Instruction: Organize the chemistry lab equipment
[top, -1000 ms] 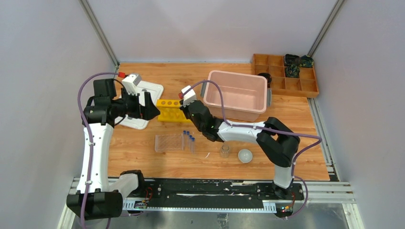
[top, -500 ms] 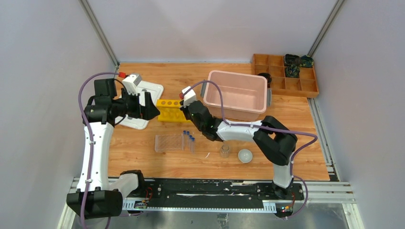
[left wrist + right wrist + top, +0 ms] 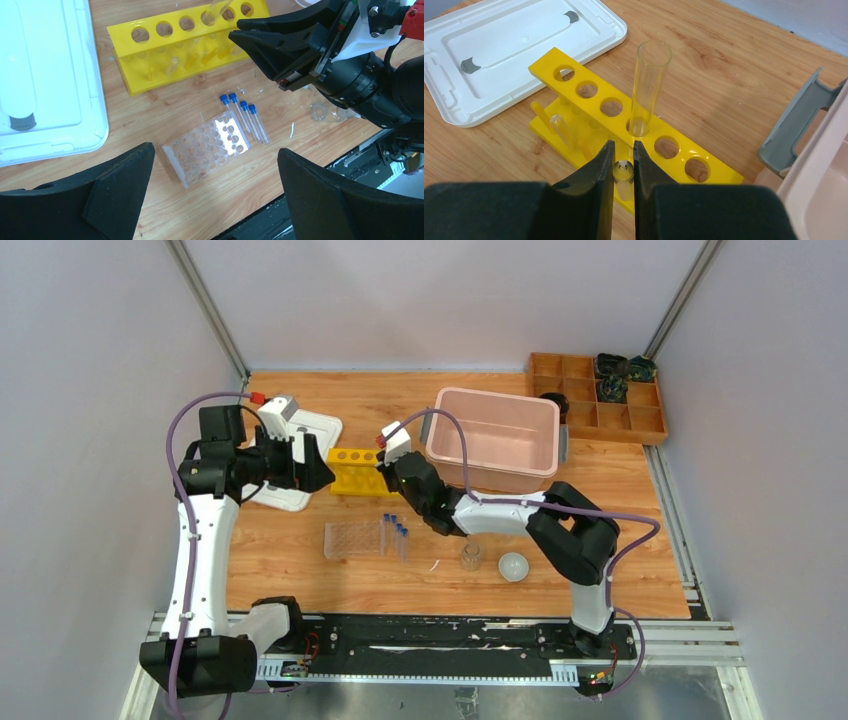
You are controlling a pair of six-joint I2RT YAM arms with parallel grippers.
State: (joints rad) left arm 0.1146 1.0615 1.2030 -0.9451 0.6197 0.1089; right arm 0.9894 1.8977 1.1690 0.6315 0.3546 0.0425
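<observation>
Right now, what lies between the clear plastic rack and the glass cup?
The blue-capped tubes, lying beside the rack; the top view shows it.

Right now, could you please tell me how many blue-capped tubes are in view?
4 blue-capped tubes: all side by side just right of the clear plastic rack, caps toward the yellow rack. None appears hidden.

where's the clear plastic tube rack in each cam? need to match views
Top external: clear plastic tube rack left of centre, blue-capped tubes at its right.
Left wrist: clear plastic tube rack lower centre, tubes beside it.
Right wrist: not in view.
Shared landmark: yellow rack, in all three views.
</observation>
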